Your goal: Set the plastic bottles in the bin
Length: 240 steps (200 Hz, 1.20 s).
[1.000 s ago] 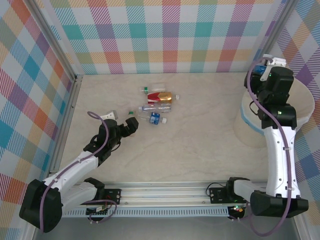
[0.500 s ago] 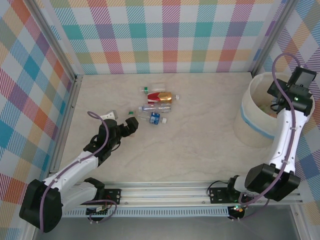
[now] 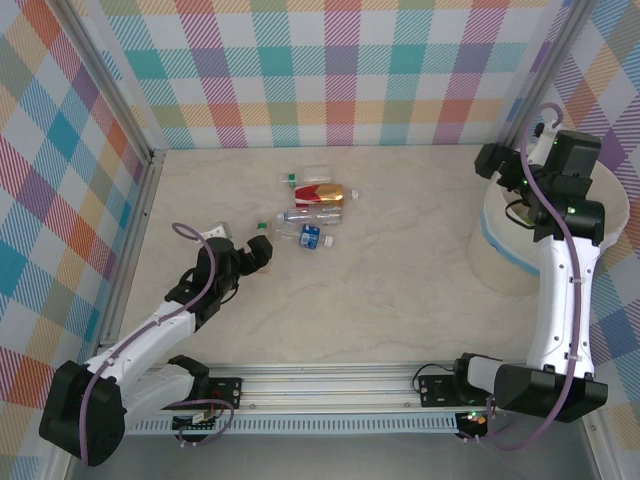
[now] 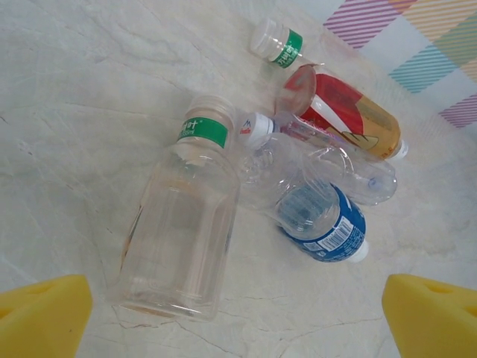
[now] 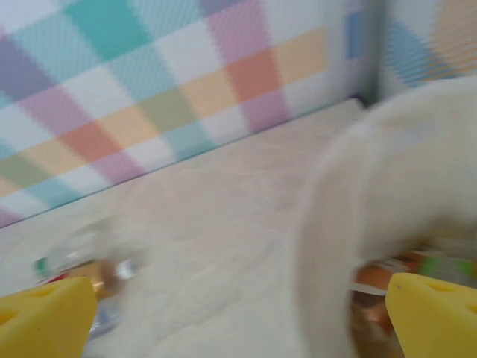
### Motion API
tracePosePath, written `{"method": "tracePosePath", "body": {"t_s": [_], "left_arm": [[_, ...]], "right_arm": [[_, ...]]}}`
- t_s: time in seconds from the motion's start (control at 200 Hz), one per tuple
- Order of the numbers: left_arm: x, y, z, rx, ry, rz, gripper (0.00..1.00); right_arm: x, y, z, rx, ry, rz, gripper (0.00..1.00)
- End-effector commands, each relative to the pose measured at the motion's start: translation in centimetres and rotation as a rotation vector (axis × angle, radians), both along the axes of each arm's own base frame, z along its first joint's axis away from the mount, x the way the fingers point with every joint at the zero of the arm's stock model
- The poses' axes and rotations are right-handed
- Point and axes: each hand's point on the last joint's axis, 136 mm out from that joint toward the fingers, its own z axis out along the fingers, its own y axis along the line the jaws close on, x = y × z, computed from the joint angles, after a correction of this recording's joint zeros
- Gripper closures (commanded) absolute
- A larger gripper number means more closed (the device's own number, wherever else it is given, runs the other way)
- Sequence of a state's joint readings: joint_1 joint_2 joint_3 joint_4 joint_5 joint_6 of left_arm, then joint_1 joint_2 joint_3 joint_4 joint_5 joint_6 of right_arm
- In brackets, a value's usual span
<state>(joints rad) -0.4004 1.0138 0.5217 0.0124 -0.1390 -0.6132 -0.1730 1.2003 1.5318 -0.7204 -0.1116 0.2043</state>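
**A:** Start at the left. What is the left gripper [image 3: 260, 246] doing?

**B:** It sits low over the table [image 3: 400, 300], left of centre, with its fingers released. In the left wrist view the yellow pads [image 4: 41, 313] stand wide apart at the bottom corners, with nothing clasped between them.

**A:** And the plastic bottles [image 3: 312, 208]?

**B:** They lie on their sides in a loose huddle just beyond that gripper, toward the far edge and left of the middle. Nearest the pads is a clear green-banded bottle [image 4: 182, 224], touching neither pad. To its right a blue-labelled bottle [image 4: 326, 221] rests against a crumpled clear bottle [image 4: 328, 160] with a white cap. Behind them lies a red-labelled bottle [image 4: 343, 112], and farthest off a small green-labelled bottle [image 4: 277, 43].

**A:** Where is the bin [image 3: 500, 255]?

**B:** At the right edge of the table, toward the far right corner, well apart from the huddle.

**A:** And the right gripper [image 3: 492, 160]?

**B:** It is up over the bin's left rim. Its pads [image 5: 45, 313] are spread wide too and grip nothing. The right wrist view is blurred. The bin's pale rim curves on the right, and inside it are smears of orange and green, too soft to name.
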Motion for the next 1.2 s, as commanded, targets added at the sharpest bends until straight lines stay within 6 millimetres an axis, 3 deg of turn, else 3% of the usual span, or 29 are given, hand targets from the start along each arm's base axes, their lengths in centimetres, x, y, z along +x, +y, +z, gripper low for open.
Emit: {"method": "tracePosePath", "body": {"t_s": [0.0,0.08,0.21,0.305,0.595,0.89,1.075,1.195], "left_arm": [[0.4,0.0,0.0,0.073,0.088,-0.05,0.0],[0.6,-1.0,-0.9,0.068,0.185,-0.121,0.0],[1.3,-1.7,-3.0,0.085,0.289,-0.178,0.0],[1.1,-1.0,-5.1,0.159,0.374,-0.172,0.0],[2.4,0.2,-9.1,0.326,0.435,-0.197,0.03],[4.4,0.1,-10.7,0.413,0.472,-0.229,0.18],[4.2,-0.1,-10.4,0.407,0.458,-0.238,0.39],[3.4,0.4,-9.9,0.421,0.469,-0.232,0.45]], "right_arm": [[0.0,6.4,0.9,0.139,-0.055,0.233,0.0],[-0.2,9.1,-0.2,0.181,-0.036,0.299,0.0],[-0.7,11.1,-2.1,0.226,-0.009,0.318,0.0],[-1.3,11.5,-3.3,0.26,-0.007,0.315,0.0],[-2.2,11.2,-6.0,0.25,0.054,0.295,0.0],[-1.9,11.4,-5.9,0.266,0.042,0.3,0.0],[-2.0,12.0,-6.5,0.301,0.06,0.32,0.0],[-2.0,12.2,-7.0,0.305,0.068,0.326,0.0]]}}
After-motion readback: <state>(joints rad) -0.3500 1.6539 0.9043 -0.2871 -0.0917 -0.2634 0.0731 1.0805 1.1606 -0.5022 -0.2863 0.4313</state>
